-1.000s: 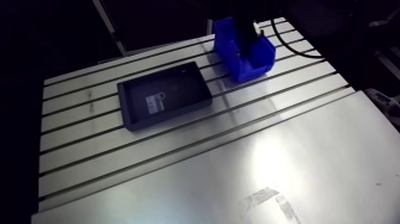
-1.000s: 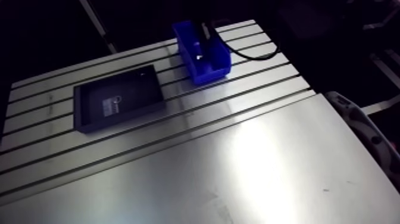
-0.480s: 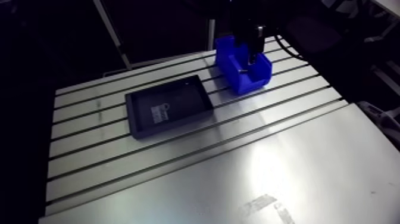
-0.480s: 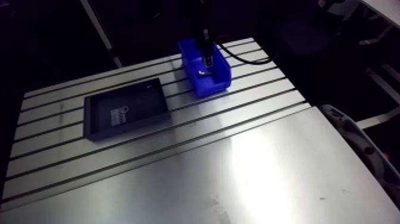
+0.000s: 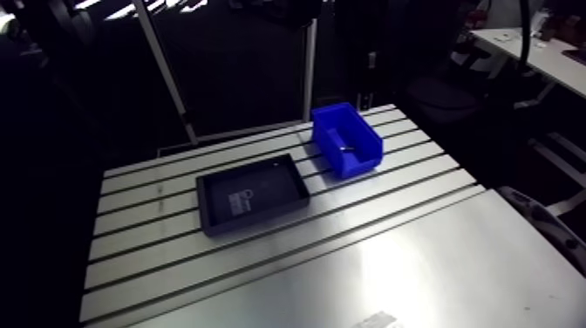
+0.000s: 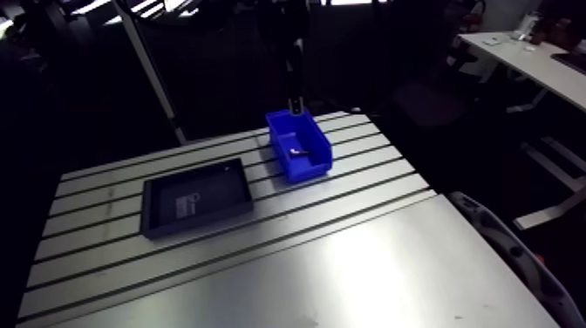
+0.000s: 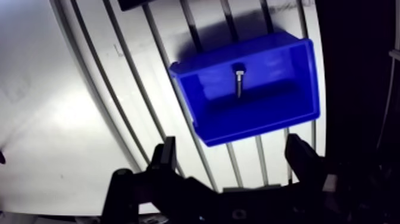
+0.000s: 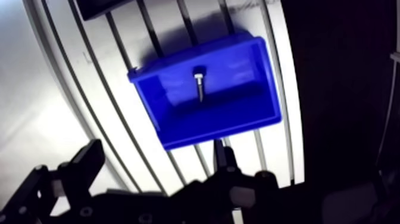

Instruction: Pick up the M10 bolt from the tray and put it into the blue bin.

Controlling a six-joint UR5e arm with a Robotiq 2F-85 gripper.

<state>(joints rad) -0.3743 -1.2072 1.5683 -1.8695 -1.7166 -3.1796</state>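
Inside the blue bin (image 7: 262, 126), seeing the M10 bolt (image 7: 238, 82) lying flat on the floor, clear of the walls, head on the side away from the gripper (image 7: 231, 143). Judging the drop as done, with only the pull-away left.

Not expecting much to go wrong from here, but watching for two things. First, clipping the bin's near wall with a finger if travelling off low and sideways, so shoving the light bin along the slotted table (image 5: 174, 253) or tipping it and spilling the bolt. Second, brushing the black tray (image 5: 257, 215), sitting near the bin on the same table, on any low sweep in that direction. Also guarding against a needless descent into the bin, knocking the bolt about. Reading the tray as holding no bolt in the arm view, only a pale label, though finding it too dim there to be sure.

Hovering above the table, looking straight down past the gripper, with the bin lying just ahead of the fingers (image 7: 166, 156) rather than between them. Holding the jaws spread wide, gripping nothing. Pointing the wrist roughly straight down at the table, judging by the near-overhead look into the bin.
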